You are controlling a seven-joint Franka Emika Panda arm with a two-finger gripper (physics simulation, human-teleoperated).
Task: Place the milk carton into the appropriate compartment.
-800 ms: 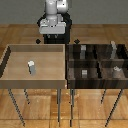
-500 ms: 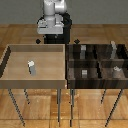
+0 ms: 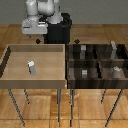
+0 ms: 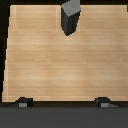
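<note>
I see the milk carton (image 3: 31, 67) standing upright in the light wooden tray (image 3: 10, 75), untouched. My gripper (image 3: 38, 40) hovers above the tray's far edge, jaws spread and empty. Grasping and moving it to the dark compartment tray (image 3: 97, 62) remain

Milk carton (image 3: 31, 67) upright in pale tray (image 3: 10, 57), gripper (image 3: 38, 40) above far rim (jaws apparently open), dark compartmented tray (image 3: 98, 62) alongside

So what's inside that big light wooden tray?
Only the milk carton, standing upright on the floor of the light wooden tray; it also shows in the wrist view. The rest of the floor is bare wood. What lies under the carton's base is hidden.
</note>
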